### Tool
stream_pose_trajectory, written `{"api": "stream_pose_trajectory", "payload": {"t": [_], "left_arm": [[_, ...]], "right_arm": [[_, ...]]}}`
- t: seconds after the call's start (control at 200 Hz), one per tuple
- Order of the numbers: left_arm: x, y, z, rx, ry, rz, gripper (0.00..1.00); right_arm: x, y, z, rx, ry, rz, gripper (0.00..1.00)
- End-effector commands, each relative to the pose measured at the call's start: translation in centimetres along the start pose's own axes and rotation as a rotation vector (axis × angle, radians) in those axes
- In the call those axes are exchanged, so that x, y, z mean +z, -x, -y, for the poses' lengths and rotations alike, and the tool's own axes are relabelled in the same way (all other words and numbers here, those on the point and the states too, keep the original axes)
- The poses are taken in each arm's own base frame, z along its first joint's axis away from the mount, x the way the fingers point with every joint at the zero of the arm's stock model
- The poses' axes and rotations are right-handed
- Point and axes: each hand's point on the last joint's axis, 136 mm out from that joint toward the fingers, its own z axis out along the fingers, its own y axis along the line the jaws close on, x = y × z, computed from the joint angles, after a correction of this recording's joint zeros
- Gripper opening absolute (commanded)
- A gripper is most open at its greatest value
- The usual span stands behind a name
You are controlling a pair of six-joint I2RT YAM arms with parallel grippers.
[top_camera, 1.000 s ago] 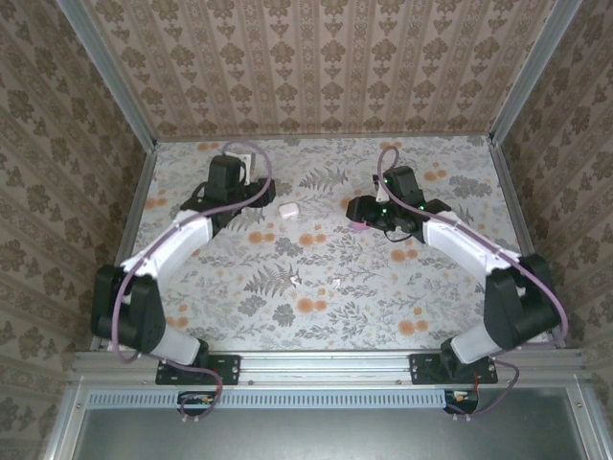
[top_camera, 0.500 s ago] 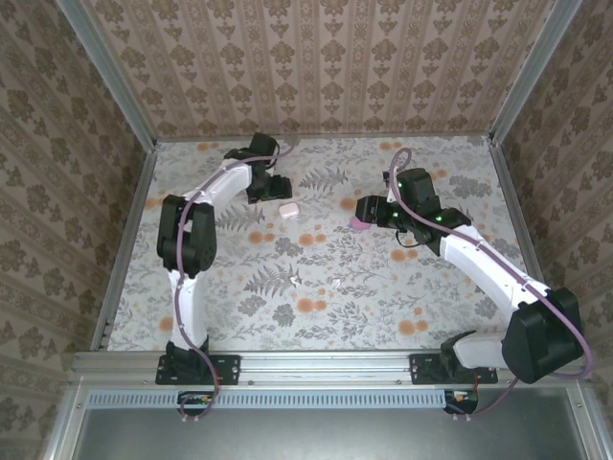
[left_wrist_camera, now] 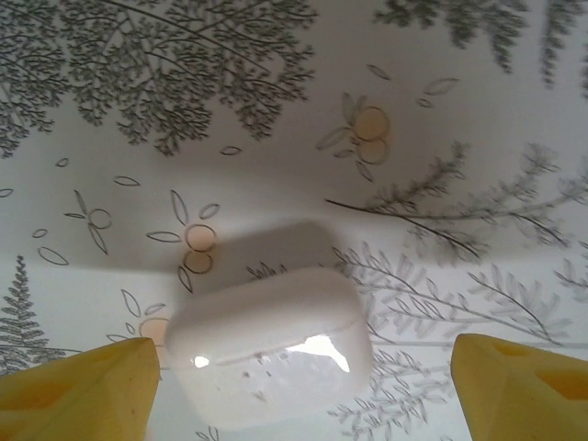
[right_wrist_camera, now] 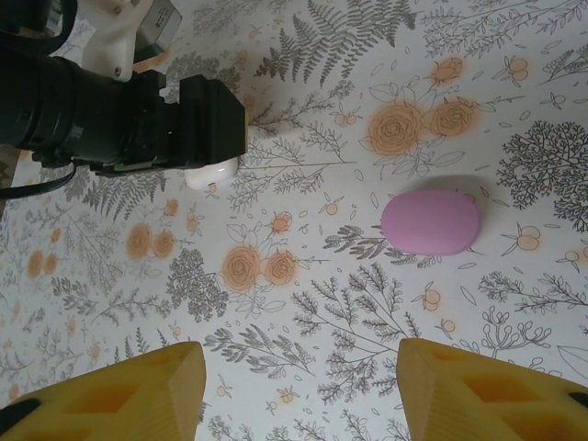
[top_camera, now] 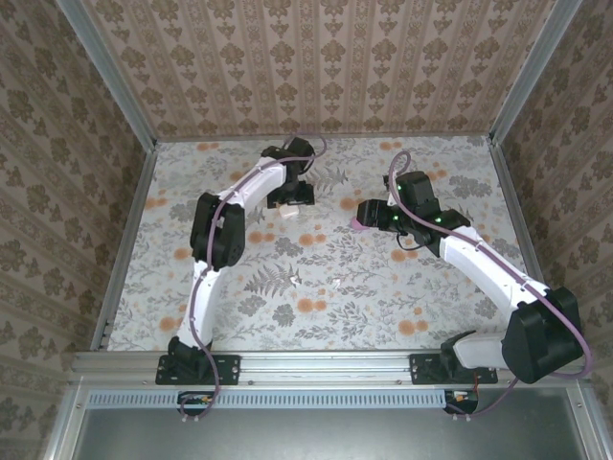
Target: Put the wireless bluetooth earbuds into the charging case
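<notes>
Charging case [left_wrist_camera: 268,344] lies between the left hand's [left_wrist_camera: 303,372] spread fingers [left_wrist_camera: 83,386].

Left case [left_wrist_camera: 271,354], right case [right_wrist_camera: 431,222] apart on table [top_camera: 383,287].

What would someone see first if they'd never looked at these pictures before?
Probably the shiny white pebble-shaped plastic case. It lies on the flower-printed table between the yellow fingertips of the left tool, which is open. Next comes the smooth pink oval case, on the table just ahead of the open right tool.
</notes>
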Motion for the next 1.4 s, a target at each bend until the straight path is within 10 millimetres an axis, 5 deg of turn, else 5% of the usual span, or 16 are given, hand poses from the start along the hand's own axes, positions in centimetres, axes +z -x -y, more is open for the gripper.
{"api": "stream_pose_trajectory", "payload": {"t": [0.0, 0.475, 0.78, 0.96, 1.145, 1.395], "left_arm": [[0.2, -0.6, -2.0, -0.047, 0.120, -0.030, 0.83], [1.7, -1.4, -1.2, -0.051, 0.091, -0.067, 0.68], [2.4, -2.9, -1.6, -0.036, 0.090, -0.100, 0.73], [2.3, -2.7, -1.1, -0.008, 0.056, -0.084, 0.66], [0.2, -3.4, 1.4, 0.115, -0.049, -0.052, 0.66], [-4.5, -7.9, 5.8, 0.375, -0.272, 0.148, 0.66]], "right_arm": [[-0.5, -0.5, 0.5, -0.014, -0.020, -0.006, 0.59], [-0.6, -1.3, 1.1, 0.007, -0.035, -0.013, 0.60], [-0.4, -1.3, 1.3, 0.022, -0.037, -0.017, 0.60], [-0.4, -1.3, 1.2, 0.027, -0.032, -0.015, 0.60], [-0.4, -1.4, 2.2, 0.060, -0.056, -0.030, 0.60], [-0.3, -1.8, 3.0, 0.141, 0.004, -0.092, 0.59]]}}
